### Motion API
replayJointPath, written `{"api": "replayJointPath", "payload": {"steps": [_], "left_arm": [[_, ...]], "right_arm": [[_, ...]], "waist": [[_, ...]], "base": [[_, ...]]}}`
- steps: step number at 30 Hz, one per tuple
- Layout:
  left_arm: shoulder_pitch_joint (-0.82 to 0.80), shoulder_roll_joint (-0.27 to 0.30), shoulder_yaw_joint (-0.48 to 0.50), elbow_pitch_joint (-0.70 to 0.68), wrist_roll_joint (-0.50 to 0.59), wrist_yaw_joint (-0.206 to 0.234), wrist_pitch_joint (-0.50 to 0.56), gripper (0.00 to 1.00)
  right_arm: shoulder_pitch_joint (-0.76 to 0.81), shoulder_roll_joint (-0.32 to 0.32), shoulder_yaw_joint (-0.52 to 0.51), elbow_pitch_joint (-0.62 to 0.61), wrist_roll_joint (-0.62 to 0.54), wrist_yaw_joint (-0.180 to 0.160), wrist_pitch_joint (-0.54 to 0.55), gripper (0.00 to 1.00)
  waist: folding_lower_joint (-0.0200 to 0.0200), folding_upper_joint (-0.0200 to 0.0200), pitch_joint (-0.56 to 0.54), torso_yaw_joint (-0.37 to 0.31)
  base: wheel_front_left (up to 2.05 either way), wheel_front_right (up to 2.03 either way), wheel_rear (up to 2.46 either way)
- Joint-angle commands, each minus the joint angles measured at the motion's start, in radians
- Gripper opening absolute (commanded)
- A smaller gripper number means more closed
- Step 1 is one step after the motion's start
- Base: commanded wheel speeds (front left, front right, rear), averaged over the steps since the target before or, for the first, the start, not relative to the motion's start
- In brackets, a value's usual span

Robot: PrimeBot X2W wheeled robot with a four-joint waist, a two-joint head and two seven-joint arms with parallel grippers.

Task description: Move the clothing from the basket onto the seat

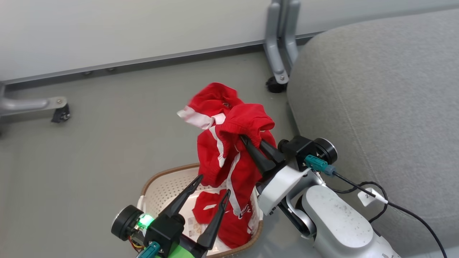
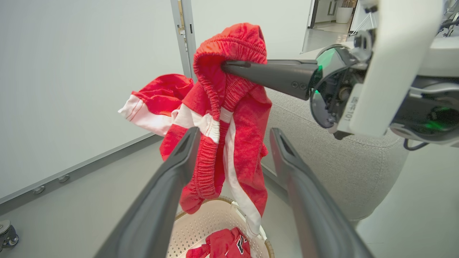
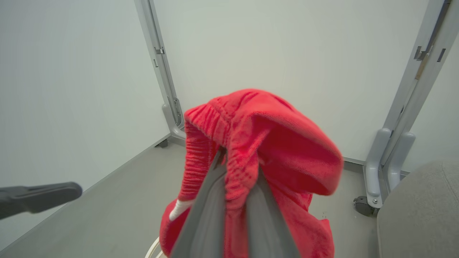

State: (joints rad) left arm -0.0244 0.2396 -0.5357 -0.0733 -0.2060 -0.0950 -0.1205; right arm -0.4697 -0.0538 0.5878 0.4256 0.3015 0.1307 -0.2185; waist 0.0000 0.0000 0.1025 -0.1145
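Head view: the right gripper (image 1: 252, 140) is pressed together on the ribbed waistband of a red garment (image 1: 218, 150) with white stripes and holds it up above the basket (image 1: 154, 190). The cloth bunches over the fingertips and drapes down from them. Its lower end hangs over the far right part of the basket; I cannot tell whether it touches the rim.

A second garment (image 1: 208, 211), red with white trim, lies crumpled on the basket's bottom. In the left wrist view it shows a patch of dark and white lettering.

The left gripper (image 1: 214, 184) is spread wide and pinches nothing. It hovers over the near side of the basket with its fingers pointing toward the hanging cloth. In the left wrist view the cloth hangs beyond and between the two fingers, apart from them.

The basket stands on the grey floor (image 1: 89, 150), just left of the seat (image 1: 376, 89). The right forearm reaches up in front of the seat's near edge. Behind the basket runs a pale wall (image 1: 107, 28), and a grey frame leg (image 1: 281, 46) on a castor stands at the seat's far corner.
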Motion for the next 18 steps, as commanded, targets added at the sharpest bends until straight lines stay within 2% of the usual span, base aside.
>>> {"api": "replayJointPath", "payload": {"steps": [1,10,18], "left_arm": [[-0.015,0.012,0.003,-0.003,-0.005,0.005,-0.001,1.0],[-0.04,0.034,-0.01,-0.017,0.003,0.0,0.02,1.0],[-0.062,0.054,-0.023,-0.04,0.006,0.0,0.038,1.0]], "right_arm": [[0.015,-0.004,-0.006,-0.009,-0.009,0.0,-0.006,0.0],[0.032,-0.008,-0.058,-0.024,-0.026,0.0,-0.014,0.0],[0.06,-0.006,-0.145,-0.04,-0.048,0.0,-0.022,0.0]], "waist": [[0.0,0.0,0.025,-0.089],[0.0,0.0,0.066,-0.243],[0.0,0.0,0.113,-0.321]], "base": [[0.0,0.0,0.0],[0.0,0.0,0.0],[0.0,0.0,0.0]]}}
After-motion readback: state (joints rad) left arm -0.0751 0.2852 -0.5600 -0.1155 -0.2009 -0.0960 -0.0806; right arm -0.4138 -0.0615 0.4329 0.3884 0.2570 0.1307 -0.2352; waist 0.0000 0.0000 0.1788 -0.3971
